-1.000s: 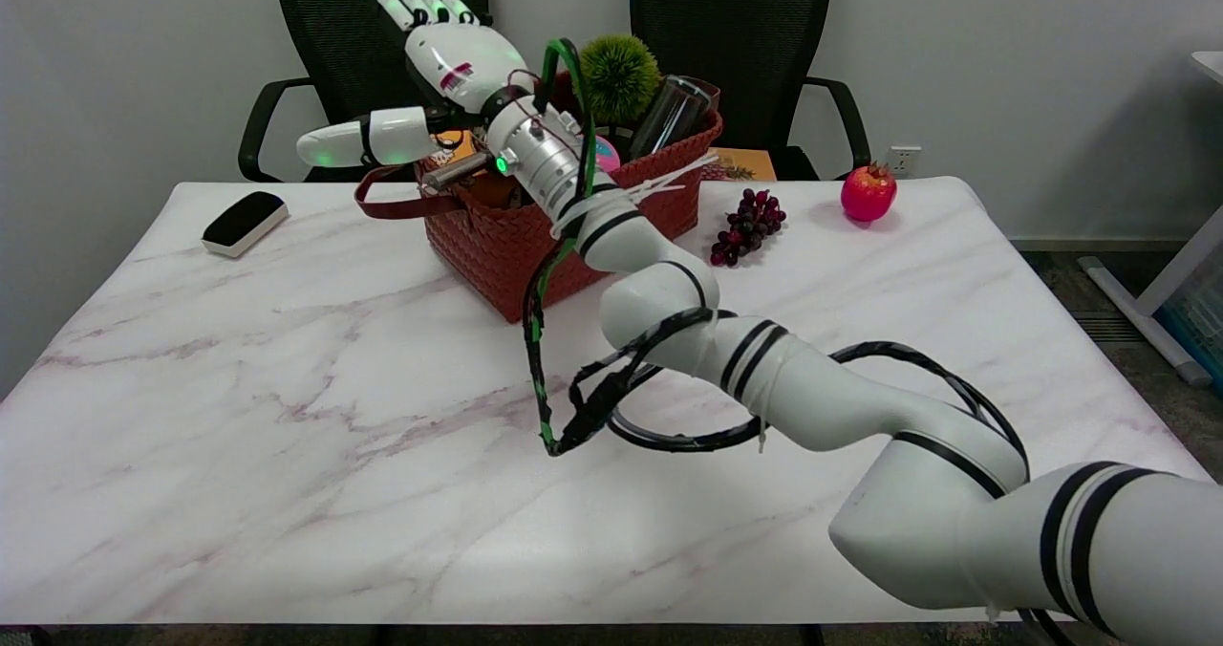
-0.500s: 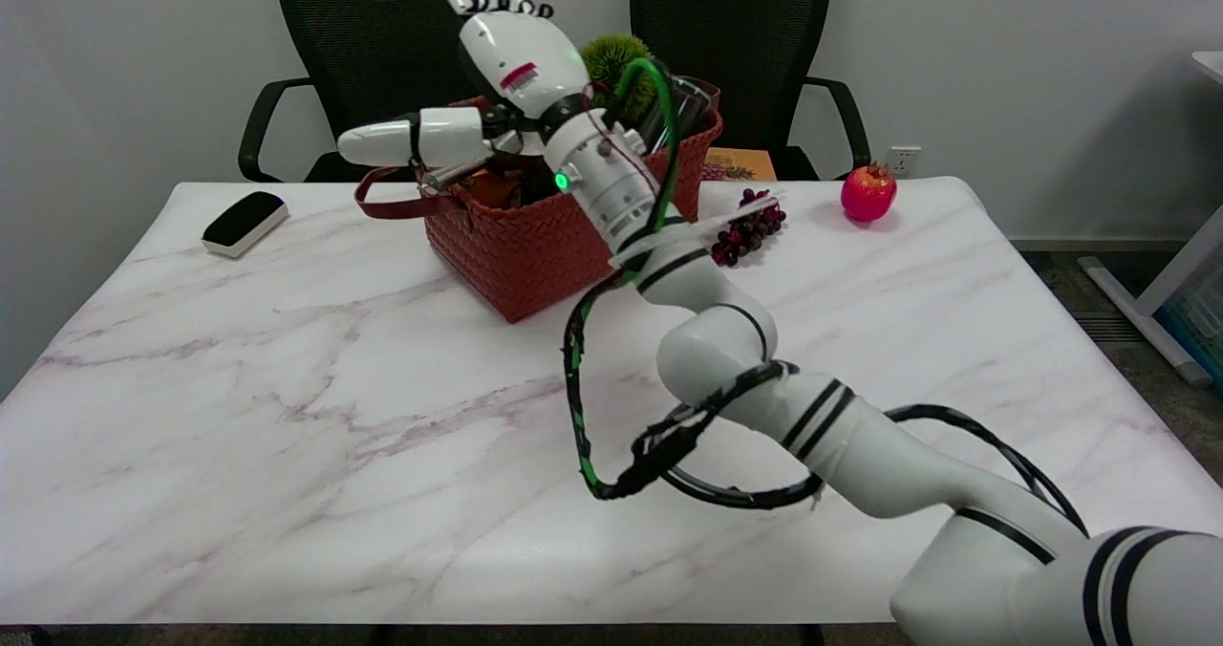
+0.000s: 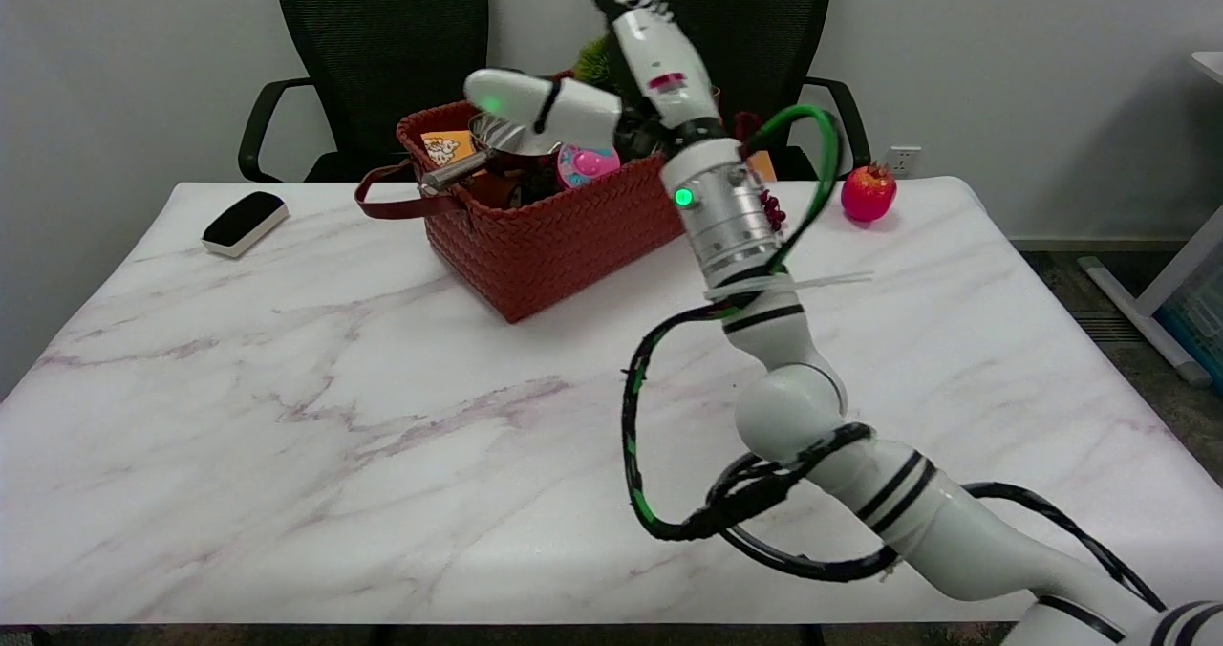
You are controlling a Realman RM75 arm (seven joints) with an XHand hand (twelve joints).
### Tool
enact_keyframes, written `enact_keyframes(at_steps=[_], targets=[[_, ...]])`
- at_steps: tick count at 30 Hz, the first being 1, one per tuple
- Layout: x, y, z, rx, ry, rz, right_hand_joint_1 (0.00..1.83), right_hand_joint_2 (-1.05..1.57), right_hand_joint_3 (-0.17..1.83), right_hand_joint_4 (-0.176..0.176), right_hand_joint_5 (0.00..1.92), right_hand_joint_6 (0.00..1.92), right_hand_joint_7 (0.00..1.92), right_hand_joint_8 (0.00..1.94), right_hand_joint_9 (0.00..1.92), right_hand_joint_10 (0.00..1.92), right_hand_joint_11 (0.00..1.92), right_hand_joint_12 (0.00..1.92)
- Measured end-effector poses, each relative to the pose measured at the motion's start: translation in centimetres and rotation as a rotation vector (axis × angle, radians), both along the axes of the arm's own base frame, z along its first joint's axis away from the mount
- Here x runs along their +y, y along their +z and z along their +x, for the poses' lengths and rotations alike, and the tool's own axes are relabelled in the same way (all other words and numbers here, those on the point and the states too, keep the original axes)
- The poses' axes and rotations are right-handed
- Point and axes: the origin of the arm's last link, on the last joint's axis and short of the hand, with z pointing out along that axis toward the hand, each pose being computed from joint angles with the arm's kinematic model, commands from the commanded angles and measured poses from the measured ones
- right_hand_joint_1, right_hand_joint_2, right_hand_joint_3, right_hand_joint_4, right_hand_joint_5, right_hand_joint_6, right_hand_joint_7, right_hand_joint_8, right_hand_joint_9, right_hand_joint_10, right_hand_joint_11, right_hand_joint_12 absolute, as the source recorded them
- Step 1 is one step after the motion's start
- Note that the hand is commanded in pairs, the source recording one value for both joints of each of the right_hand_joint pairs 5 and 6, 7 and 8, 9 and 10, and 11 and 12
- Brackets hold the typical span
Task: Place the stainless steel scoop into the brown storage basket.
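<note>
The stainless steel scoop (image 3: 478, 149) lies in the brown storage basket (image 3: 554, 230), handle over its left rim. Above the basket, the right hand (image 3: 611, 82) holds nothing, fingers (image 3: 525, 101) spread.

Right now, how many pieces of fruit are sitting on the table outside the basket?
2. A red apple stands near the table's far right edge, and a bunch of dark grapes lies beside the basket, mostly hidden behind the right arm. More may be hidden.
</note>
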Motion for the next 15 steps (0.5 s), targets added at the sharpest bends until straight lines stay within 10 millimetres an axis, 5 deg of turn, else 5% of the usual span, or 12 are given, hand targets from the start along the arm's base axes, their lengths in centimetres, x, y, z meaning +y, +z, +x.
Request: enact_keyframes(at_steps=[15], targets=[[4.8, 5.8, -0.7, -0.286, 0.025, -0.050, 0.39, 0.74, -0.17, 0.000, 0.00, 0.00, 0.00, 0.00, 0.00, 0.00, 0.00, 0.00]])
